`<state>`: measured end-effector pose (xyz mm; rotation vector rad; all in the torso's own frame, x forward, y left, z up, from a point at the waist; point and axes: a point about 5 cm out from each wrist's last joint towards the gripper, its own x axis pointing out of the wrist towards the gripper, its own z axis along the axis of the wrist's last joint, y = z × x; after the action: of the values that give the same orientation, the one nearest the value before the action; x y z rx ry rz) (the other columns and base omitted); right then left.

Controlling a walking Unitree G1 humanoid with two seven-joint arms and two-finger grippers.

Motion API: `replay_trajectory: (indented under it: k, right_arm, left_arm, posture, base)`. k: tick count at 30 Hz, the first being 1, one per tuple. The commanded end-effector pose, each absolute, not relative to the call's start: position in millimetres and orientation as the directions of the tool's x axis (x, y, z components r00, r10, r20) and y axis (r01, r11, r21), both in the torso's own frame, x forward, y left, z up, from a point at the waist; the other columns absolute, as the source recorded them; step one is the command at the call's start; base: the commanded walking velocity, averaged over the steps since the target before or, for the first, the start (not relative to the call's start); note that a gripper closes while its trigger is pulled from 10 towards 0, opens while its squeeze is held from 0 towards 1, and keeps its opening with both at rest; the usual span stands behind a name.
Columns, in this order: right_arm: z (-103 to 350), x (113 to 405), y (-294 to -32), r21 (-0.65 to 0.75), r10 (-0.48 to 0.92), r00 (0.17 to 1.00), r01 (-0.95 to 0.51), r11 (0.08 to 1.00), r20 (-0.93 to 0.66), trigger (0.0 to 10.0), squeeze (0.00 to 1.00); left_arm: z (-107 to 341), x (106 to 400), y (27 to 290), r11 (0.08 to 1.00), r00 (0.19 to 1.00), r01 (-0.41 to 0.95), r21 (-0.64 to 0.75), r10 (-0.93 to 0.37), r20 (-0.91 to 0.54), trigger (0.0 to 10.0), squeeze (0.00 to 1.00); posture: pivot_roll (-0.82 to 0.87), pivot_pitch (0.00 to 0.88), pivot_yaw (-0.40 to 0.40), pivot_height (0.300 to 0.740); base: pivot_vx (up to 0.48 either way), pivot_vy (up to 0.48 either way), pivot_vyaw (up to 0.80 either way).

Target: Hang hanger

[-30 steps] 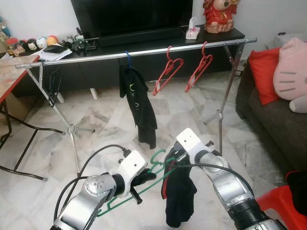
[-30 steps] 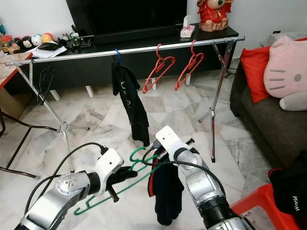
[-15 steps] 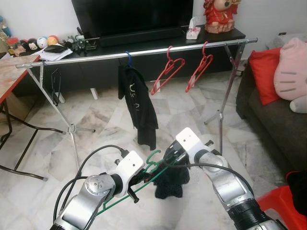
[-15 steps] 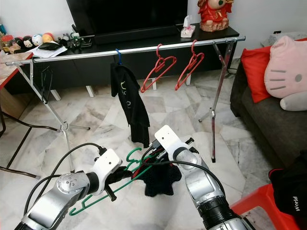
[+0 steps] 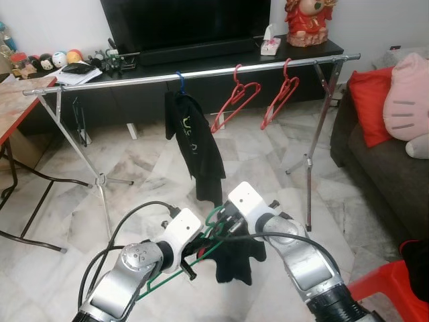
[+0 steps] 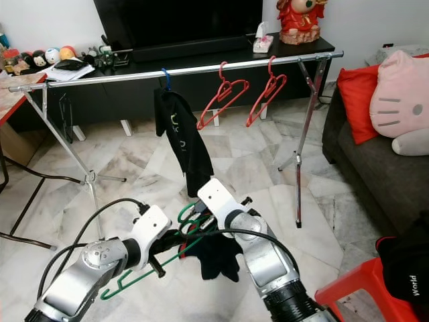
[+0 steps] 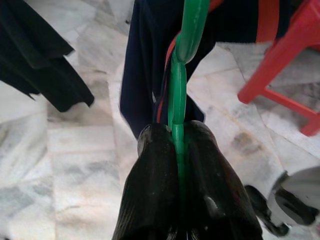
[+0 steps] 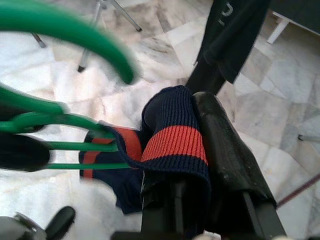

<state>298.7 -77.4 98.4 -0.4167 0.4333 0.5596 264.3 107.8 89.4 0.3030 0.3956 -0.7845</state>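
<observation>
Marble floor tiles (image 5: 141, 168) spread across a living room, with a long metal clothes rail (image 5: 201, 72) standing in front of a black TV stand (image 5: 221, 50). On the rail hang a black garment (image 5: 194, 144) on a blue hook, two bare red hangers (image 5: 234, 100) and, near the far left end, a dark hanger (image 5: 78, 121) that is thin and hard to make out. A dark sofa (image 5: 382, 168) with a red cushion (image 5: 369, 104) and a pink plush toy (image 5: 409, 87) is cut off at the right edge, and part of a red stool (image 5: 389, 292) shows at the bottom corner.

Low in front of the robot, well short of the rail, both arms meet over a green hanger (image 6: 144, 265). The left gripper (image 7: 176, 145) has its fingers (image 7: 155, 190) pressed together on the hanger's thin bar, which runs up between them. The right gripper (image 8: 200, 135) is clamped on a dark navy garment (image 8: 172, 135) with a red stripe; the cuff is pinched between its fingers, one of them largely hidden under the fabric. In the eye views the garment (image 5: 234, 258) droops as a dark bundle below the right wrist, just beside the hanger's hook (image 5: 214, 218), and looks almost black. Whether the garment is already draped over the hanger bar cannot be told, since the grippers and cables cover that spot.
</observation>
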Motion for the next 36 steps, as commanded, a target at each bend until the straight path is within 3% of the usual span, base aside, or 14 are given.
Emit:
replay_trajectory:
  k: [1,5,10,19,36]
  right_arm:
    - [106,298,-74,-0.241,0.438,0.767,-0.588,0.772,-0.469,10.0,0.0]
    - [104,297,-73,-0.286,0.4,0.782,-0.569,0.771,-0.478,10.0,0.0]
    - [103,301,-83,-0.318,0.351,0.798,-0.538,0.781,-0.49,10.0,0.0]
    - [96,301,-88,-0.396,0.306,0.808,-0.531,0.749,-0.504,10.0,0.0]
    - [99,293,-75,-0.337,0.369,0.775,-0.577,0.744,-0.513,10.0,0.0]
  left_arm:
    - [94,269,112,0.686,0.666,0.715,0.136,-0.608,-0.433,10.0,0.0]
    - [85,263,121,0.656,0.616,0.741,0.146,-0.578,-0.535,10.0,0.0]
    - [86,267,135,0.708,0.673,0.682,0.184,-0.509,-0.537,10.0,0.0]
    - [90,266,145,0.71,0.68,0.674,0.203,-0.49,-0.545,10.0,0.0]
    - [103,278,134,0.747,0.743,0.633,0.202,-0.514,-0.429,10.0,0.0]
  posture:
    - [-0.1,0.0,0.112,0.74]
    - [-0.1,0.0,0.117,0.74]
    - [-0.09,0.0,0.117,0.74]
    - [-0.09,0.0,0.117,0.74]
    - [-0.09,0.0,0.117,0.74]
  base:
    - [0.0,0.0,0.0]
    - [0.0,0.0,0.0]
    - [0.0,0.0,0.0]
    - [0.0,0.0,0.0]
    - [0.0,0.0,0.0]
